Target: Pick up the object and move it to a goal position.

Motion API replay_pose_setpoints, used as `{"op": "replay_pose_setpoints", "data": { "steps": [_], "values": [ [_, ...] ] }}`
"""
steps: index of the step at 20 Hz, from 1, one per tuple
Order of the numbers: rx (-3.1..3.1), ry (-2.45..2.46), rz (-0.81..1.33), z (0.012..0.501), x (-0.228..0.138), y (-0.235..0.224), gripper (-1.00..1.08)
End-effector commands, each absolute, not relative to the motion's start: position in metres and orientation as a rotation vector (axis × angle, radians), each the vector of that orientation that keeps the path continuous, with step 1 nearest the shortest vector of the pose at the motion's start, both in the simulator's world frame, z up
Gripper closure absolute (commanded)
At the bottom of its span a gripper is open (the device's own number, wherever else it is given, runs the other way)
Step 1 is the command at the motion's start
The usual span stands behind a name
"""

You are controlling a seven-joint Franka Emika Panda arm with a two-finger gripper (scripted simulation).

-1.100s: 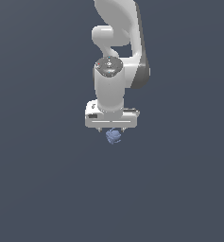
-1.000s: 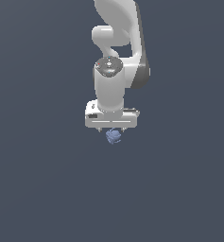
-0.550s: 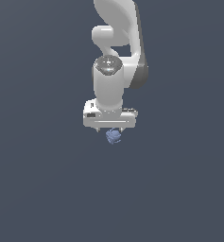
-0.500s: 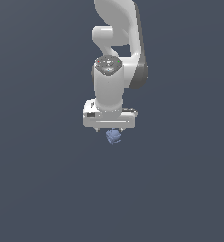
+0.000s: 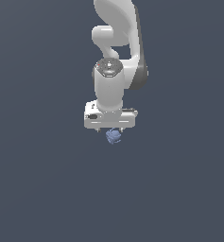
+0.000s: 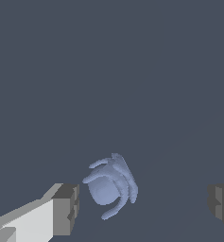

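The object [image 6: 111, 184] is a small, lumpy periwinkle-blue blob with darker creases. In the wrist view it sits between my two grey fingertips, close to one finger [image 6: 66, 208] with a thin gap, and far from the other [image 6: 221, 201]. My gripper [image 6: 144, 205] is open wide and touches nothing. From the exterior view the white hand [image 5: 110, 119] hangs straight over the object [image 5: 114, 136], which peeks out just below it. The fingertips themselves just show there, on either side of it.
A plain dark grey-blue surface [image 5: 47, 189] fills both views. The white arm [image 5: 118, 28] rises from the hand toward the top of the exterior view. No other object shows.
The hand has sunk very slightly toward the object. The object has not moved.
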State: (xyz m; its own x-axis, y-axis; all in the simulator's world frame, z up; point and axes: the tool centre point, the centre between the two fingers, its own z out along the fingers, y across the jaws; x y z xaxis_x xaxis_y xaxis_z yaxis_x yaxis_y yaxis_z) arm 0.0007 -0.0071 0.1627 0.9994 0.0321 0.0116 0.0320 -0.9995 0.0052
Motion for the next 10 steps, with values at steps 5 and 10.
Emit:
{"op": "replay_pose_setpoints", "data": {
  "steps": [5,10],
  "values": [
    [3.127,0.224,0.013,0.145,-0.009,-0.004,-0.92],
    [3.107,0.426,0.007,0.126,-0.021,0.001,-0.92]
  ]
}}
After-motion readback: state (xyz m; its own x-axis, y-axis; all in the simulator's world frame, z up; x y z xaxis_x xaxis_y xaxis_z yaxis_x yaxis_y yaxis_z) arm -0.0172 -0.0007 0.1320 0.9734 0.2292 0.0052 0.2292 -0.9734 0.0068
